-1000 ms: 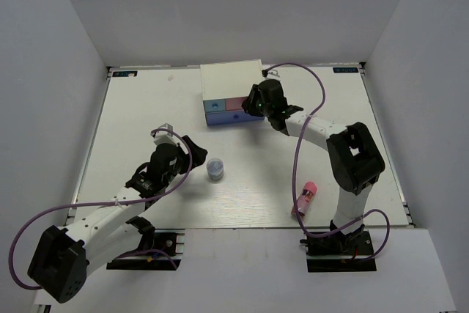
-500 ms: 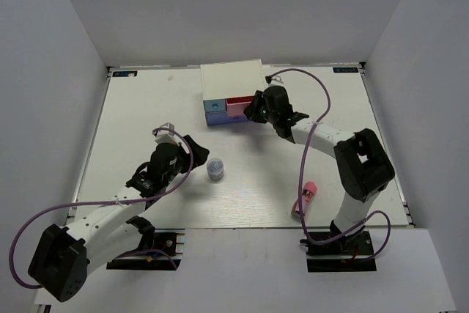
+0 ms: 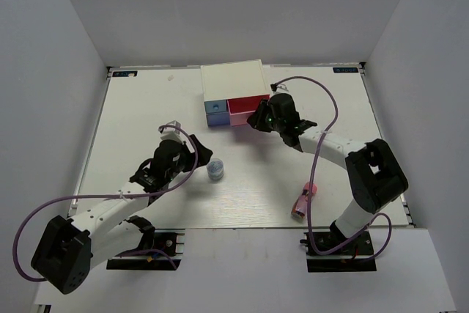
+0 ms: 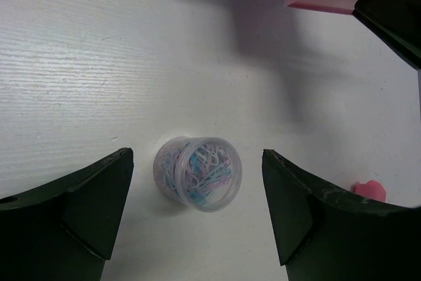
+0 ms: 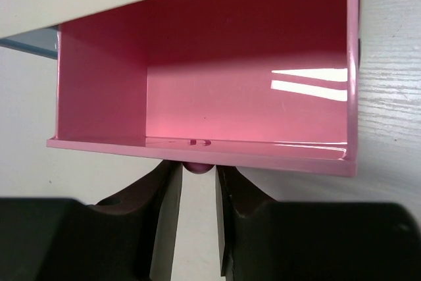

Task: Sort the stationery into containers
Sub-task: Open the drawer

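Your left gripper [image 4: 196,157] hangs spread wide, and the pot [image 4: 198,173] stands on the surface [image 4: 79,64] straight ahead between its fingers (right gripper [image 5: 198,177] is clamped on the knob [image 5: 198,168] of the open pink drawer [image 5: 217,90]).

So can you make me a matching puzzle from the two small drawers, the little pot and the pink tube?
Things:
1. pink plastic drawer
2. light blue plastic drawer
3. small round clear pot of paper clips
4. fat pink cylindrical tube
States:
A. lying on its side
B. pulled out, empty
C. shut
D. between the left claw's open fingers
Pairs: 1-B, 2-C, 3-D, 4-A
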`<state>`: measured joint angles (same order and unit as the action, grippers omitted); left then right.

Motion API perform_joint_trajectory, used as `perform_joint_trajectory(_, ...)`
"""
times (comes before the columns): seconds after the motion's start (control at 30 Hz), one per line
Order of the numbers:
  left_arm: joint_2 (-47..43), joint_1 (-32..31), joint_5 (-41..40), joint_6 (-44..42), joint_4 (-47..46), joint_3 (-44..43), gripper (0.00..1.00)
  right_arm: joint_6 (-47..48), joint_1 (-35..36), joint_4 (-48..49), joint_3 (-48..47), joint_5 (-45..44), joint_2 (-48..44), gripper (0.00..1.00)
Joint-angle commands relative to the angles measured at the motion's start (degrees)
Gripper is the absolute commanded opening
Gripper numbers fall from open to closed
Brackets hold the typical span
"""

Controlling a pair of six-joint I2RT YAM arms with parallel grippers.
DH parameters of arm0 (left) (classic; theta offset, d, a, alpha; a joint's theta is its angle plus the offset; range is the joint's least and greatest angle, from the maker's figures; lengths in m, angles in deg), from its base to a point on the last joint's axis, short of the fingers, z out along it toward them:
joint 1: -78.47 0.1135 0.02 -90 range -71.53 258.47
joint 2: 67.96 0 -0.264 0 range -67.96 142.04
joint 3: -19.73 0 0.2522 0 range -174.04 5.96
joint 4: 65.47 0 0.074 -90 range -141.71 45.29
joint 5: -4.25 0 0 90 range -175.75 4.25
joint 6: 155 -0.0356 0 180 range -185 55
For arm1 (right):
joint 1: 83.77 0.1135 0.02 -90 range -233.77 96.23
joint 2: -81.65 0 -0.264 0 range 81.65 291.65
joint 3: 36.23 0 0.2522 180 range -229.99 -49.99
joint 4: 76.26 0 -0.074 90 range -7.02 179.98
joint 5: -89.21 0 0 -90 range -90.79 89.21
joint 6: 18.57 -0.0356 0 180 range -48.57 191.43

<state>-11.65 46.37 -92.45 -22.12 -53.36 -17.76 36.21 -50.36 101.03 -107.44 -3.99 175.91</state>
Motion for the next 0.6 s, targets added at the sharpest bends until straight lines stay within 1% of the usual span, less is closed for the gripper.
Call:
perform_joint_trajectory(0.0,0.3,-0.2,0.8,-2.0,0.8,-3.3,0.89,-2.0,0.3,-2.0,0.9,0.9,-2.8,0.16)
perform_joint_trajectory(0.2,0.3,-0.2,0.8,-2.5,1.3,-3.3,0.89,-3.4,1.6,-2.8,1.5,1.7,-3.3,0.16)
perform_joint_trajectory(0.23,0.3,-0.2,0.2,-2.5,1.3,-3.8,0.89,-3.4,1.7,-2.7,1.6,1.7,-3.3,0.18)
perform_joint_trajectory(0.37,0.8,-0.8,0.2,-4.0,2.7,-4.4,0.89,-2.1,1.8,-2.3,1.5,2.1,-3.0,0.45)
perform_joint_trajectory(0.4,1.3,-0.8,0.7,-4.5,3.5,-5.2,0.89,-2.0,1.8,-2.3,1.4,2.6,-3.2,0.55)
perform_joint_trajectory(0.43,1.9,-0.8,1.2,-5.2,3.5,-6.0,0.9,-1.7,1.7,-2.6,1.5,2.6,-3.6,0.61)
perform_joint_trajectory(0.47,1.9,-0.8,1.2,-6.2,4.1,-6.8,0.9,-1.5,1.6,-3.0,1.5,2.6,-3.7,0.65)
perform_joint_trajectory(0.57,2.9,-1.3,1.8,-8.2,5.2,-7.5,0.9,-1.3,1.8,-4.0,2.9,2.6,-5.0,0.7)
